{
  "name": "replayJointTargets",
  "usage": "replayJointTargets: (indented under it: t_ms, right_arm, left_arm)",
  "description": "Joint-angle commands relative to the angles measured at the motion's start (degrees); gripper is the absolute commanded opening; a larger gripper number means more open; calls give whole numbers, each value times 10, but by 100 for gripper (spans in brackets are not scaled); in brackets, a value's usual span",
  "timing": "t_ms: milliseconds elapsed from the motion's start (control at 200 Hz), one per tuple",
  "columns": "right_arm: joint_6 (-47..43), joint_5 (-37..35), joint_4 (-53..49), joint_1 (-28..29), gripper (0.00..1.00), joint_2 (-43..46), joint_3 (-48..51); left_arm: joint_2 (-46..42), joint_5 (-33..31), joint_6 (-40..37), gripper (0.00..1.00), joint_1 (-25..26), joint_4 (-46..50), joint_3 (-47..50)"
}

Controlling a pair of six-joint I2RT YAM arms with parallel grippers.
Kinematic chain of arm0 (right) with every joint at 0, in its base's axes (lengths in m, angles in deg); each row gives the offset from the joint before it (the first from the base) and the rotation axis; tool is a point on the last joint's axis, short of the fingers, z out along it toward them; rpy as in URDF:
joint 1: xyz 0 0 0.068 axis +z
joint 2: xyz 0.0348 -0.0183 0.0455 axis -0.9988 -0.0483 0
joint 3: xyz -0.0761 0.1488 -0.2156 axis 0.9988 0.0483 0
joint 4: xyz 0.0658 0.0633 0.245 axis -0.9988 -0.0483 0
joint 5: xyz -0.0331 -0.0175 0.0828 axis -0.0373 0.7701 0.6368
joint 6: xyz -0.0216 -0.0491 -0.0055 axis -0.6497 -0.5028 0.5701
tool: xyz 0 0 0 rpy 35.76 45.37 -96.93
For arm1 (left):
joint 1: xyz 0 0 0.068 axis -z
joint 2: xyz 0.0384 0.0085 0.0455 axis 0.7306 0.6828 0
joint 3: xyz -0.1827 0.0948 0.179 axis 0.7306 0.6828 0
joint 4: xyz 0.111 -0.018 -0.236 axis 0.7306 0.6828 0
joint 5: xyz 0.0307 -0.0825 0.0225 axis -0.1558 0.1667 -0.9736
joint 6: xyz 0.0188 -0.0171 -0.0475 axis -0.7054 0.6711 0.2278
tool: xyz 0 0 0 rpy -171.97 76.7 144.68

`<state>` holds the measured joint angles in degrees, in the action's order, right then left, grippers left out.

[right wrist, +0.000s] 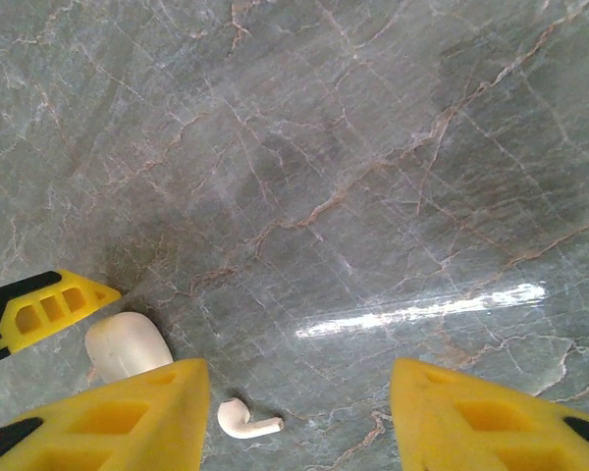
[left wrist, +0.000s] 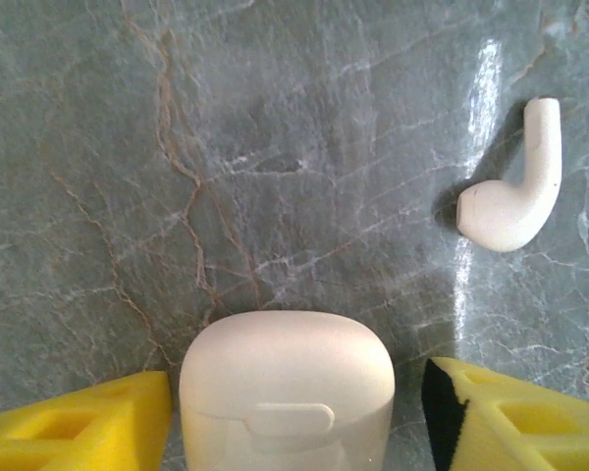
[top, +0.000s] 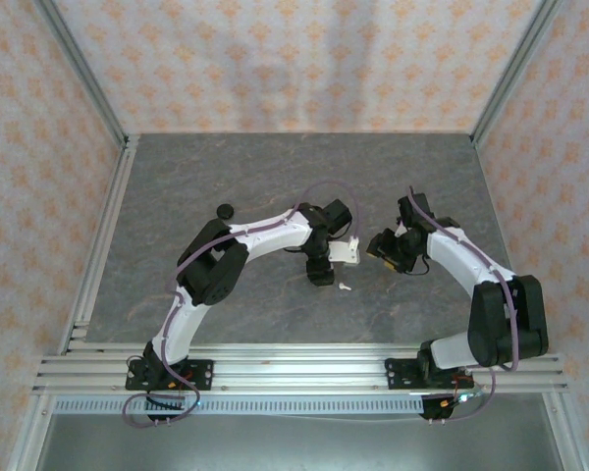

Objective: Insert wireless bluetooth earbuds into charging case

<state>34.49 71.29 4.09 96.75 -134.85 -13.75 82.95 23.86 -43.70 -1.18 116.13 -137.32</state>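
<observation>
The white charging case (left wrist: 285, 388) stands closed on the grey table, between the yellow fingers of my left gripper (left wrist: 296, 373). The jaws straddle it, with a small gap on each side, wider on the right, so the gripper is open. One white earbud (left wrist: 515, 196) lies on the table just beyond the case to the right; it is a small white speck (top: 345, 287) in the top view. My right gripper (right wrist: 296, 378) hovers open over bare table, nothing between its fingers. From the right wrist, the earbud (right wrist: 245, 420) and the case (right wrist: 128, 343) lie by its left finger.
A black round disc (top: 226, 209) lies on the table (top: 275, 167) behind the left arm. Patterned walls and metal rails (top: 103, 245) enclose the work surface. The two grippers (top: 319, 270) (top: 383, 245) are close together near the middle.
</observation>
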Motion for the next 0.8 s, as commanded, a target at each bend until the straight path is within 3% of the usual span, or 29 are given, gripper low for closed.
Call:
replayJointTargets:
  t_ms: [0, 285, 540, 796]
  right_arm:
    - [-3, 3, 7, -4, 52, 7, 12]
    - [37, 35, 41, -4, 52, 26, 35]
    - [75, 68, 61, -4, 50, 71, 35]
    - [162, 158, 180, -4, 48, 162, 59]
  left_arm:
    - [-1, -9, 2, 63, 3, 2, 14]
    - [-39, -4, 39, 39, 0, -71, 63]
    - [-119, 9, 90, 34, -10, -136, 117]
    - [-226, 19, 139, 35, -12, -180, 163]
